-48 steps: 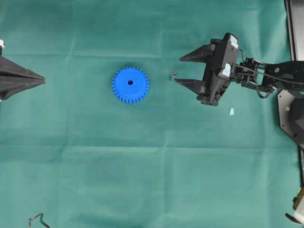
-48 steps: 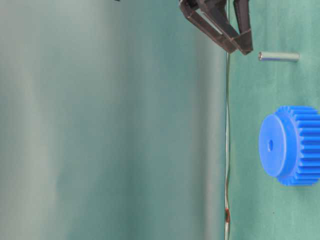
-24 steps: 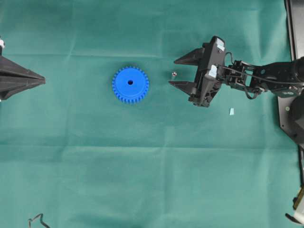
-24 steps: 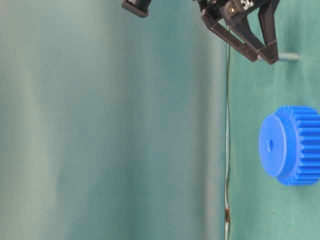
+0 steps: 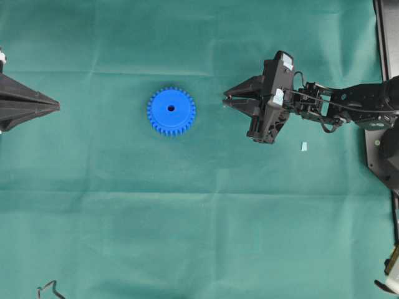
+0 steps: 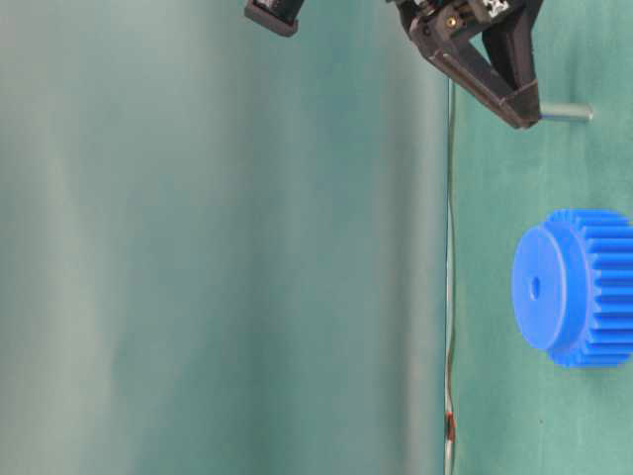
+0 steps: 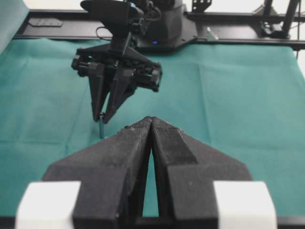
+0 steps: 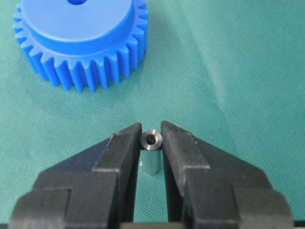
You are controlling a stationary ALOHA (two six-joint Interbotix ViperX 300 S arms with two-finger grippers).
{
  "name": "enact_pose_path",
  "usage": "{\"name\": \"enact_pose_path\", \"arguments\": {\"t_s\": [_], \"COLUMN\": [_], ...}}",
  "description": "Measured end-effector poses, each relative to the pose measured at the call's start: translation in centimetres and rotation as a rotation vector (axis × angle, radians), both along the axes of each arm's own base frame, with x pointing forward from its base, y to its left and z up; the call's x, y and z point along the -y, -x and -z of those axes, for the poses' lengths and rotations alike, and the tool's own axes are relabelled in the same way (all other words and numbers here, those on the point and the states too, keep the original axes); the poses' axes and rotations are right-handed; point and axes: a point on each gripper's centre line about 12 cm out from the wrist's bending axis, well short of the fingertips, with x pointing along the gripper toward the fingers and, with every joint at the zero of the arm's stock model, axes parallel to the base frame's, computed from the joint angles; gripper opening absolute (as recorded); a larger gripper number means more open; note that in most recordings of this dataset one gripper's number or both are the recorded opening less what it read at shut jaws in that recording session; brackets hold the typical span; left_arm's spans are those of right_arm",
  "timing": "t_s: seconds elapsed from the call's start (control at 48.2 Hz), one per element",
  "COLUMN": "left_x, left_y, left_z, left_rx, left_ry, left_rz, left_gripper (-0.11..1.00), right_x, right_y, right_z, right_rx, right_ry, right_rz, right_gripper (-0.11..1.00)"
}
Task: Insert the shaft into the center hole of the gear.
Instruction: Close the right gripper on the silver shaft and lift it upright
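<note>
The blue gear (image 5: 171, 111) lies flat on the green cloth, its center hole (image 5: 171, 108) facing up and nothing in it. To its right the small silvery shaft (image 8: 151, 140) stands upright on the cloth. My right gripper (image 5: 225, 99) is shut on the shaft's top end, one fingertip pressed against each side. In the left wrist view the shaft (image 7: 101, 126) hangs below the right gripper (image 7: 101, 117) down to the cloth. The table-level view shows the gear (image 6: 579, 287) apart from the shaft (image 6: 567, 112). My left gripper (image 5: 57, 107) is shut and holds nothing at the far left edge.
A small pale blue scrap (image 5: 304, 146) lies on the cloth below the right arm. A bent wire piece (image 5: 50, 289) sits at the bottom left corner. The right arm's black base (image 5: 380, 143) and frame line the right edge.
My right gripper moved left over the shaft, came down, and its jaws went from wide open to closed round the shaft's top. The gear and left gripper stayed put.
</note>
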Motion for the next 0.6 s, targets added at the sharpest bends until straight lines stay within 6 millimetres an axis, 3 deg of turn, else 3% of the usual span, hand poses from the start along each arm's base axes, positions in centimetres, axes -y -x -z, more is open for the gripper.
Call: {"name": "enact_pose_path", "arguments": {"t_s": [0.311, 0.601], "left_x": [0.0, 0.0], "left_y": [0.0, 0.0], "left_z": [0.0, 0.1], "left_rx": [-0.005, -0.006], "left_ry": [0.0, 0.002], "left_rz": [0.0, -0.002], "left_gripper": [0.0, 0.0], "right_x": [0.1, 0.1], "right_y": [0.0, -0.5], "right_z": [-0.2, -4.1], "right_rx": [-0.003, 0.004], "right_ry": [-0.006, -0.02], "right_rz": [0.004, -0.006], "right_gripper": [0.16, 0.16]}}
